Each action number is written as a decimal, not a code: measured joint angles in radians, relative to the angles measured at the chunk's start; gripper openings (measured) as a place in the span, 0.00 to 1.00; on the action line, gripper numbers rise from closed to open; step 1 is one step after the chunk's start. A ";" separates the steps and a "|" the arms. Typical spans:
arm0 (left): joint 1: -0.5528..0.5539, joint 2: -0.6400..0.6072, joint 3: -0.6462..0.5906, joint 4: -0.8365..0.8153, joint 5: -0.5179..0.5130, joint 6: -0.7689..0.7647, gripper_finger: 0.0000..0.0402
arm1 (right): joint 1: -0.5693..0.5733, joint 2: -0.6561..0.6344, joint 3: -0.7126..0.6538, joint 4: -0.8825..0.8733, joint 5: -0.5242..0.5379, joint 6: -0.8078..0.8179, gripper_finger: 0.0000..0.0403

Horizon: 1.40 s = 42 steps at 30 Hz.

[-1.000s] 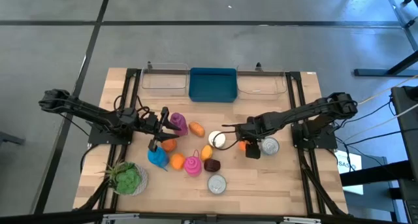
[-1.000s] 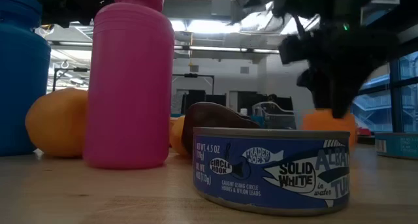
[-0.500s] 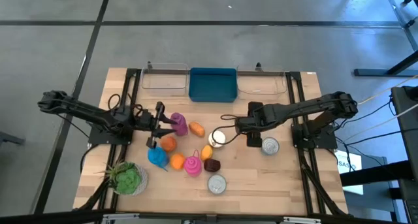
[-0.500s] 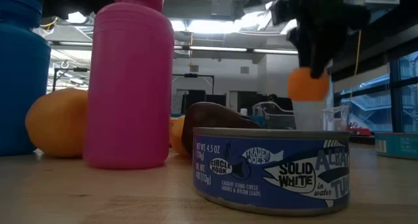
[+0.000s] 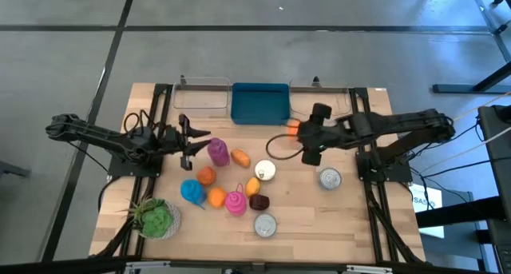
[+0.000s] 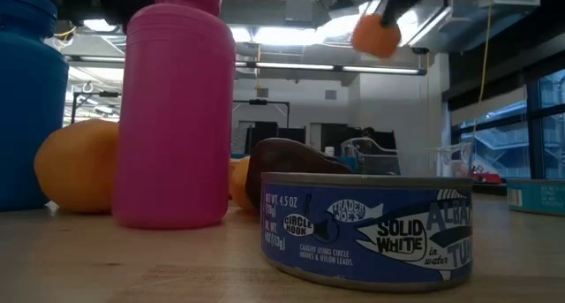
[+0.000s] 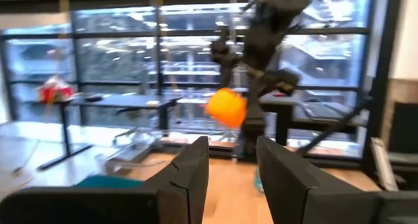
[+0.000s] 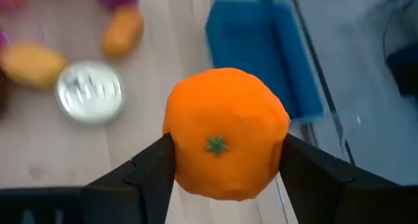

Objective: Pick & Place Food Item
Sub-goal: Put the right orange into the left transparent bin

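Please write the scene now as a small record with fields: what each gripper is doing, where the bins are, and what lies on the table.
right gripper: shut on orange, lifted above the table near the blue bin
left gripper: empty, fingers apart, at the table's left side
bins: blue bin at the far edge, between two clear bins
table items: purple bottle, pink bottle, tuna can, plant
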 joint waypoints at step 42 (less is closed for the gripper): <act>0.164 0.494 0.332 0.057 0.284 -0.378 0.66 | -0.049 0.147 -0.275 1.236 -0.182 -0.836 0.59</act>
